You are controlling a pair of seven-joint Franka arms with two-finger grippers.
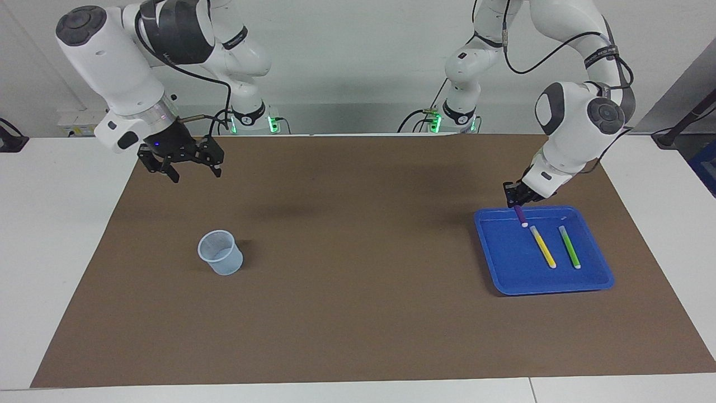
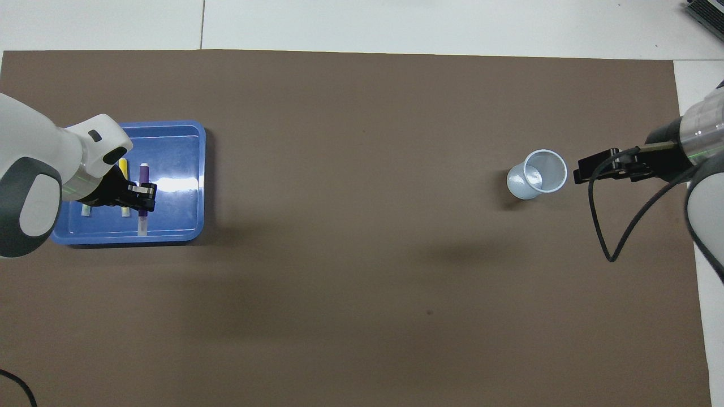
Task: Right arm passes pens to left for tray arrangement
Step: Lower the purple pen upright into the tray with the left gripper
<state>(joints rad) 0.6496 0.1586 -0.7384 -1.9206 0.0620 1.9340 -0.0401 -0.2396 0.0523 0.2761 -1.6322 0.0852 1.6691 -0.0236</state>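
The blue tray (image 1: 503, 246) (image 2: 175, 169) lies toward the left arm's end of the table. In it, a yellow pen (image 1: 542, 247) (image 2: 123, 165) and a green pen (image 1: 569, 247) (image 2: 86, 210) lie side by side. My left gripper (image 1: 516, 202) (image 2: 142, 196) is over the tray, shut on the purple pen (image 1: 521, 215) (image 2: 144, 175). That pen slants down, its white tip just beside the yellow pen's nearer end; I cannot tell whether it touches the tray. My right gripper (image 1: 196, 174) (image 2: 582, 171) hangs open and holds nothing, over the mat toward the right arm's end.
A small translucent bluish cup (image 1: 220, 252) (image 2: 537, 174) stands upright on the brown mat (image 1: 358, 252), about as far from the robots as the right gripper. The left arm's wrist covers part of the yellow and green pens in the overhead view.
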